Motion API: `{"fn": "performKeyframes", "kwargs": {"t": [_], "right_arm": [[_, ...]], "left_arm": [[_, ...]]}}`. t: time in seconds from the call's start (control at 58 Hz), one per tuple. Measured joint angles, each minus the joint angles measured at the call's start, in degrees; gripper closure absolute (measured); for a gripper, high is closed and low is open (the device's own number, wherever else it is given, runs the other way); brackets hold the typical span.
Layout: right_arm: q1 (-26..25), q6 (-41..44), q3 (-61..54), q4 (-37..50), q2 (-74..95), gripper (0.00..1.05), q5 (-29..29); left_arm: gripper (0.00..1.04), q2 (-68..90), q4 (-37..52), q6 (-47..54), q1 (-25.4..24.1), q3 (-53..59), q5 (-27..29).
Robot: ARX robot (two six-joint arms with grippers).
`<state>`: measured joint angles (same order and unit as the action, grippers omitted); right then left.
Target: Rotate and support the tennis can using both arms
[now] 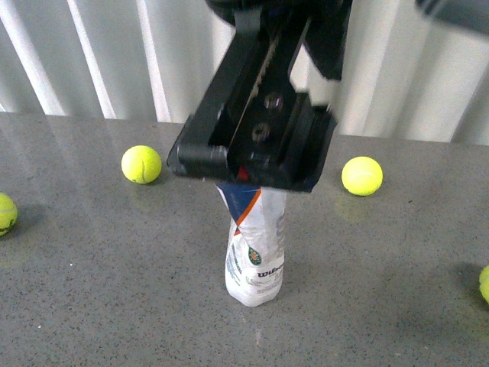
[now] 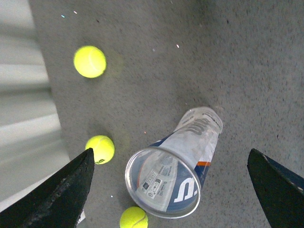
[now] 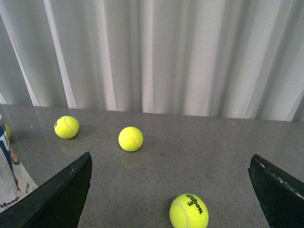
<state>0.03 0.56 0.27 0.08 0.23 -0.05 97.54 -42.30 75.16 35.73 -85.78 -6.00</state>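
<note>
Grey tabletop (image 1: 92,306) is carrying the tennis can (image 1: 256,252), standing upright, unsupported. Your left pincer (image 2: 168,190) is hovering spread directly above its open mouth; your right pincer (image 3: 168,190) is spread, empty, beside it. A clipped rim risks toppling it.

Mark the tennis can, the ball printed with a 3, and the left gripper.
tennis can (image 1: 256,256), front view, on its white label.
ball printed with a 3 (image 3: 189,211), right wrist view, on its felt centre.
left gripper (image 2: 171,190), left wrist view, midway between fingertips.
</note>
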Motion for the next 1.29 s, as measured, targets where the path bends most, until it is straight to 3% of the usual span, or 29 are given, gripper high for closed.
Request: {"fn": "performKeyframes", "kwargs": {"t": [0.121,0.224,0.293,0.397,0.5,0.603,0.672,0.707,0.81,0.948,1.121,1.293], "right_arm": [[0.0,0.0,0.0,0.0,0.0,0.07,0.0],[0.0,0.0,0.0,0.0,0.0,0.07,0.0],[0.0,0.0,0.0,0.0,0.0,0.07,0.0],[0.0,0.0,0.0,0.0,0.0,0.07,0.0],[0.0,0.0,0.0,0.0,0.0,0.07,0.0],[0.0,0.0,0.0,0.0,0.0,0.07,0.0],[0.0,0.0,0.0,0.0,0.0,0.07,0.0],[0.0,0.0,0.0,0.0,0.0,0.07,0.0],[0.0,0.0,0.0,0.0,0.0,0.07,0.1],[0.0,0.0,0.0,0.0,0.0,0.07,0.1],[0.0,0.0,0.0,0.0,0.0,0.07,0.1],[0.0,0.0,0.0,0.0,0.0,0.07,0.0]], "left_arm": [[0.07,-7.5,7.8,-10.3,-2.6,0.0,-8.2],[0.07,-11.9,15.8,-21.6,-6.6,0.0,-10.9],[0.07,-17.8,24.7,-34.9,-13.9,2.1,-13.0],[0.07,-24.7,30.9,-50.2,-23.8,7.7,-17.1],[0.07,-33.5,33.8,-65.9,-39.2,17.5,-26.1],[0.07,-38.2,34.5,-74.8,-54.4,25.3,-35.0],[0.18,-41.2,43.2,-75.6,-62.9,32.4,-28.5],[0.23,-42.6,46.8,-75.6,-64.3,35.9,-25.6],[0.41,-48.2,52.8,-75.6,-63.8,46.5,-19.5],[0.72,-56.2,56.4,-75.5,-56.7,58.6,-14.6],[1.02,-61.9,58.3,-75.6,-51.4,66.2,-9.3],[1.01,-66.5,58.9,-75.4,-47.4,72.0,-4.9]]}}
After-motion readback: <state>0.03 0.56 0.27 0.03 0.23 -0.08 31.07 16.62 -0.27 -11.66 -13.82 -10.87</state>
